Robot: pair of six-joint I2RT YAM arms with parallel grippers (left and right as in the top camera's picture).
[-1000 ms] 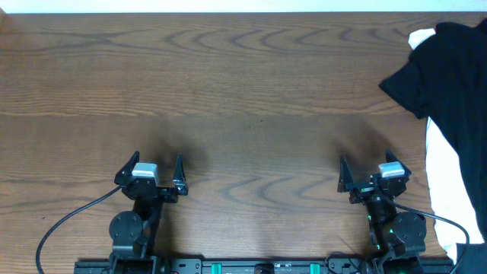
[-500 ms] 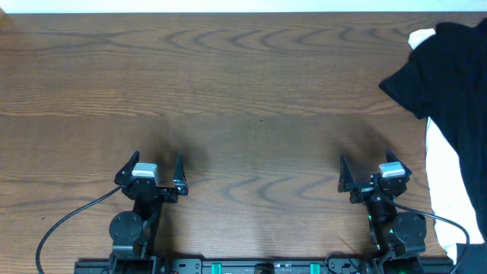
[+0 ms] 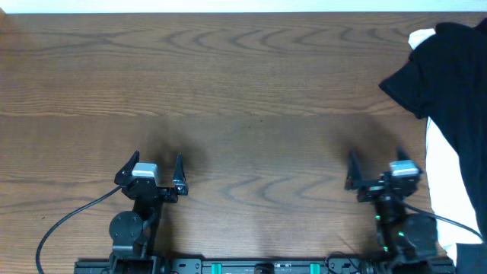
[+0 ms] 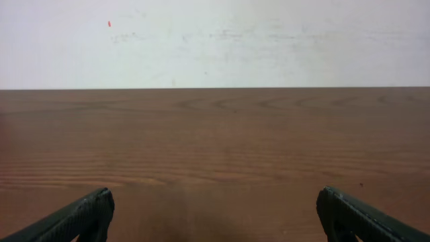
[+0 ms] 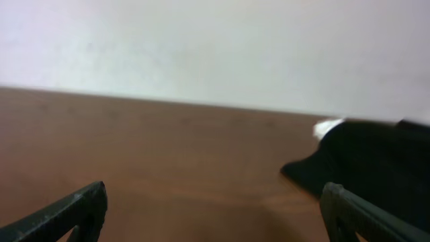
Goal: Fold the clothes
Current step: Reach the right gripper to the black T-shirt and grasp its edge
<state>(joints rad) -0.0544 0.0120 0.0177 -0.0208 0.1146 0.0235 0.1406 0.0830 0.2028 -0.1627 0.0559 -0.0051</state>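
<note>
The black short-sleeved shirt of thin soft fabric is seen crumpled at the far right corner of the brown wood-grain table, cut off by the frame edge; a white garment is partly covered by it and shows below it; the right gripper is held at the near edge, close to the white garment, its fingers spread wide with nothing between them; the left gripper is held well apart at the near left, likewise spread and empty
</note>
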